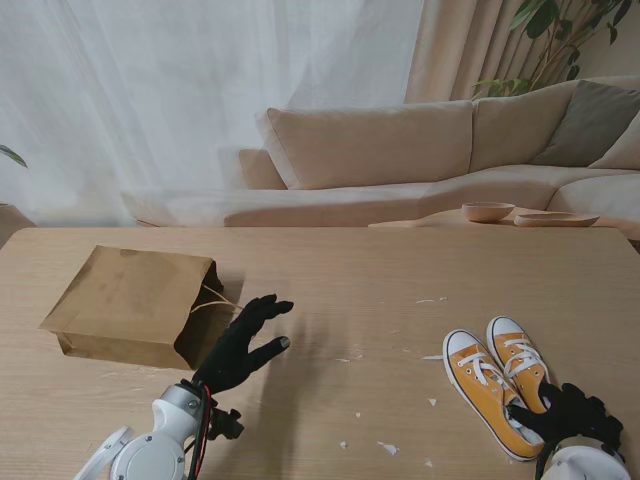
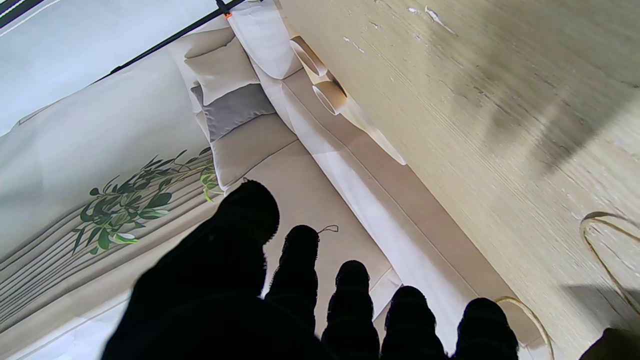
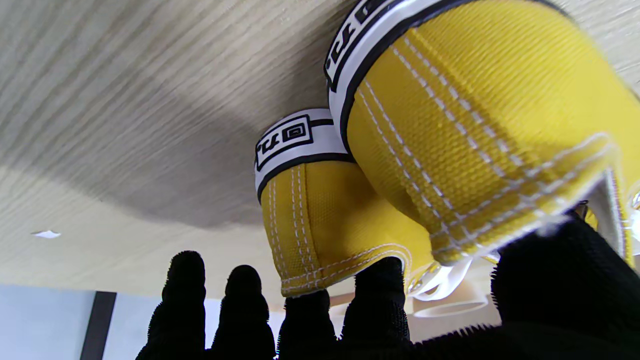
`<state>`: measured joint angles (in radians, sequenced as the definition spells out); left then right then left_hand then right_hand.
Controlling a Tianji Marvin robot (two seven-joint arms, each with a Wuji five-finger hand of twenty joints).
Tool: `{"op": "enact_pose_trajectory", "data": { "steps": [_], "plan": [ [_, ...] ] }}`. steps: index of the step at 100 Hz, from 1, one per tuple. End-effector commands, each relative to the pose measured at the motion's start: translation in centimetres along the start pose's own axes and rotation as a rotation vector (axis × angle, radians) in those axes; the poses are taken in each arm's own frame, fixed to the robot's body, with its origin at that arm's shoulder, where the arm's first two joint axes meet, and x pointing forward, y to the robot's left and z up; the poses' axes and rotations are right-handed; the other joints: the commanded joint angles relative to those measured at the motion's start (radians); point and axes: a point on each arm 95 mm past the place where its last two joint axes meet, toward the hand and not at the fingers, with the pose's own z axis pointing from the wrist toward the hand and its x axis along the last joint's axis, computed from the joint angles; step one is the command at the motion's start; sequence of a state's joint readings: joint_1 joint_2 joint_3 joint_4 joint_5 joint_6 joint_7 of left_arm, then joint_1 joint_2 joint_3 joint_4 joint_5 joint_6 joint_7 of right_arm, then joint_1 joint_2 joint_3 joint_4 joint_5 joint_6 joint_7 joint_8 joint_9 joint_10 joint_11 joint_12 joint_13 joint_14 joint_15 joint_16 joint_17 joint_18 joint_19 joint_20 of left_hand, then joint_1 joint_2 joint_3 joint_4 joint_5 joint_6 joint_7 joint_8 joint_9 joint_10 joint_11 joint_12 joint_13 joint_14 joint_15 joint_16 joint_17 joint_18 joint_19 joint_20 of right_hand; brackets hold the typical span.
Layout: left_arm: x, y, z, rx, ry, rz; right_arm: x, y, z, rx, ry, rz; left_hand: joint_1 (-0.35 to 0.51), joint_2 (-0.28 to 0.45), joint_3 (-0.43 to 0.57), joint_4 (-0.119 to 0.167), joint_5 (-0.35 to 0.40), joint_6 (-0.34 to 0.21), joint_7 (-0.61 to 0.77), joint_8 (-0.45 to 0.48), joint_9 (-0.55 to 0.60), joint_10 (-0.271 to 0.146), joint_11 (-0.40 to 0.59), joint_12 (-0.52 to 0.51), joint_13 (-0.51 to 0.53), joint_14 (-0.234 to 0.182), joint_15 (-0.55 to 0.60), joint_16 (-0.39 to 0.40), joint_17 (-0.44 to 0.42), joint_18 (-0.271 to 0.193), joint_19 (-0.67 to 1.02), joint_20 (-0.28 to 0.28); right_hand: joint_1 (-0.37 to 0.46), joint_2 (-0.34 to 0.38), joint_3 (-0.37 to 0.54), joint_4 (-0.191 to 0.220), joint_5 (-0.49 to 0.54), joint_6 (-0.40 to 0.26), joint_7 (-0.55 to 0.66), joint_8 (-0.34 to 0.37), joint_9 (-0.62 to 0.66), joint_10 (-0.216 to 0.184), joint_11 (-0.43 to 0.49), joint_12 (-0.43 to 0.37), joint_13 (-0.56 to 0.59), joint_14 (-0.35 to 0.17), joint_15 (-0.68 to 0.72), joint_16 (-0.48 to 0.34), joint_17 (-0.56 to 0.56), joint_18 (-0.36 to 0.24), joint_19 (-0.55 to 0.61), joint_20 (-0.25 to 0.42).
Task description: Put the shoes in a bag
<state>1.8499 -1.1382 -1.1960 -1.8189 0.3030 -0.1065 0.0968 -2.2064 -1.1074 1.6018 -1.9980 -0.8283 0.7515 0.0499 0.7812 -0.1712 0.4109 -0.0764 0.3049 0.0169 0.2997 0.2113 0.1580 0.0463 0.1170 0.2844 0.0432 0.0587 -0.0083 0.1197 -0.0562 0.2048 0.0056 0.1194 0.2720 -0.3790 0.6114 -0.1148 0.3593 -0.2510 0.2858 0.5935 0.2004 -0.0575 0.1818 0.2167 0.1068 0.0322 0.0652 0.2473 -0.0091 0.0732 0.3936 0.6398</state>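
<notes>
From the stand, two yellow shoes lie side by side on the tabletop at right, their heels under the right hand; one paper bag lies left, beside the left hand. The left wrist view shows five fingers apart, holding nothing. In the right wrist view, fingers touch both heels, but I cannot tell whether they grip.

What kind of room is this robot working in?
Probably a living room, or a set made like one: a beige sofa with cushions beyond the wooden table, sheer curtains and a leafy plant.
</notes>
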Motion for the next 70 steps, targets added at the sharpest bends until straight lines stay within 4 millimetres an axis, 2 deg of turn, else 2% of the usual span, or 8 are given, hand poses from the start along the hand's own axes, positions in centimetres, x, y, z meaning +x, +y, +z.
{"op": "enact_pose_trajectory", "data": {
  "steps": [1, 8, 11, 18, 29, 39, 63, 70],
  "plan": [
    [0.3, 0.2, 0.0, -0.011, 0.001, -0.003, 0.3, -0.4, 0.1, 0.009, 0.007, 0.018, 0.018, -0.008, 0.009, 0.007, 0.014, -0.009, 0.001, 0.006, 0.003, 0.0, 0.012, 0.012, -0.016, -0.01, -0.003, 0.015, -0.002, -0.009, -0.013, 0.013, -0.029, 0.029, 0.007, 0.04, 0.015, -0.062, -0.015, 0.026, -0.012, -0.03, 0.049, 0.014, -0.013, -0.027, 0.018, 0.013, -0.005, -0.017, -0.031, 0.032],
    [0.3, 0.2, 0.0, -0.011, -0.001, -0.004, 0.5, -0.5, 0.5, -0.005, 0.001, 0.046, 0.019, -0.009, 0.009, 0.007, 0.014, -0.009, 0.001, 0.006, 0.003, 0.0, 0.012, 0.012, -0.016, -0.01, -0.003, 0.015, -0.002, -0.01, -0.013, 0.013, -0.022, 0.088, -0.032, 0.044, 0.067, -0.063, 0.0, 0.036, -0.007, -0.03, 0.115, 0.014, -0.008, -0.033, 0.045, 0.013, 0.003, -0.016, -0.03, 0.037],
    [0.4, 0.3, 0.0, -0.011, -0.002, -0.004, 0.6, -0.6, 0.6, -0.01, -0.002, 0.058, 0.019, -0.009, 0.009, 0.007, 0.015, -0.009, 0.001, 0.006, 0.003, -0.001, 0.012, 0.012, -0.016, -0.011, -0.003, 0.015, -0.002, -0.01, -0.013, 0.013, -0.01, 0.096, -0.046, 0.049, 0.093, -0.06, 0.015, 0.036, -0.007, -0.028, 0.152, 0.013, -0.004, -0.032, 0.058, 0.01, 0.007, -0.015, -0.029, 0.038],
    [0.4, 0.3, 0.1, -0.012, -0.004, -0.004, 0.8, -0.6, 0.8, -0.011, -0.005, 0.065, 0.019, -0.009, 0.009, 0.007, 0.016, -0.007, 0.002, 0.007, 0.003, -0.001, 0.012, 0.013, -0.016, -0.01, -0.003, 0.015, -0.002, -0.01, -0.013, 0.013, 0.012, 0.088, -0.045, 0.053, 0.11, -0.068, 0.025, 0.035, -0.003, -0.029, 0.173, 0.014, 0.001, -0.033, 0.068, 0.009, 0.01, -0.014, -0.028, 0.039],
    [0.4, 0.3, 0.1, -0.013, -0.006, -0.004, 0.9, -0.4, 1.0, 0.006, 0.004, 0.043, 0.02, -0.01, 0.009, 0.007, 0.017, -0.006, 0.005, 0.008, 0.004, 0.0, 0.013, 0.013, -0.016, -0.01, -0.002, 0.015, -0.002, -0.01, -0.013, 0.013, 0.04, 0.034, -0.024, 0.058, 0.074, -0.063, 0.018, 0.028, -0.01, -0.03, 0.175, 0.008, -0.002, -0.032, 0.07, 0.001, 0.009, -0.013, -0.03, 0.039],
    [0.4, 0.4, 0.1, -0.013, -0.008, -0.004, 0.9, -0.1, 1.2, 0.028, 0.018, 0.015, 0.019, -0.009, 0.008, 0.007, 0.017, -0.005, 0.006, 0.009, 0.004, 0.001, 0.013, 0.013, -0.016, -0.011, -0.002, 0.016, -0.002, -0.01, -0.013, 0.013, 0.032, -0.016, 0.027, 0.055, 0.054, -0.064, 0.023, 0.027, -0.011, -0.033, 0.16, -0.008, -0.006, -0.033, 0.064, -0.01, 0.004, -0.014, -0.035, 0.038],
    [0.4, 0.5, 0.2, -0.014, -0.012, -0.003, 1.3, 0.5, 2.1, 0.049, 0.074, -0.022, 0.02, -0.007, 0.009, 0.007, 0.02, -0.002, 0.01, 0.011, 0.004, 0.001, 0.015, 0.015, -0.016, -0.01, -0.002, 0.016, -0.002, -0.01, -0.013, 0.014, 0.035, -0.11, 0.137, 0.035, 0.103, -0.119, 0.035, 0.027, -0.006, -0.054, 0.132, -0.024, -0.01, -0.038, 0.04, -0.01, -0.013, -0.024, -0.046, 0.039],
    [0.4, 0.5, 0.2, -0.014, -0.014, -0.003, 1.4, 0.5, 2.4, 0.052, 0.083, -0.024, 0.02, -0.009, 0.008, 0.006, 0.022, -0.002, 0.012, 0.012, 0.005, 0.001, 0.016, 0.016, -0.016, -0.01, -0.002, 0.016, -0.002, -0.01, -0.013, 0.014, 0.046, -0.157, 0.213, 0.021, 0.128, -0.131, 0.058, 0.029, -0.006, -0.058, 0.144, -0.017, -0.009, -0.039, 0.039, -0.007, -0.013, -0.024, -0.049, 0.04]
  ]
}}
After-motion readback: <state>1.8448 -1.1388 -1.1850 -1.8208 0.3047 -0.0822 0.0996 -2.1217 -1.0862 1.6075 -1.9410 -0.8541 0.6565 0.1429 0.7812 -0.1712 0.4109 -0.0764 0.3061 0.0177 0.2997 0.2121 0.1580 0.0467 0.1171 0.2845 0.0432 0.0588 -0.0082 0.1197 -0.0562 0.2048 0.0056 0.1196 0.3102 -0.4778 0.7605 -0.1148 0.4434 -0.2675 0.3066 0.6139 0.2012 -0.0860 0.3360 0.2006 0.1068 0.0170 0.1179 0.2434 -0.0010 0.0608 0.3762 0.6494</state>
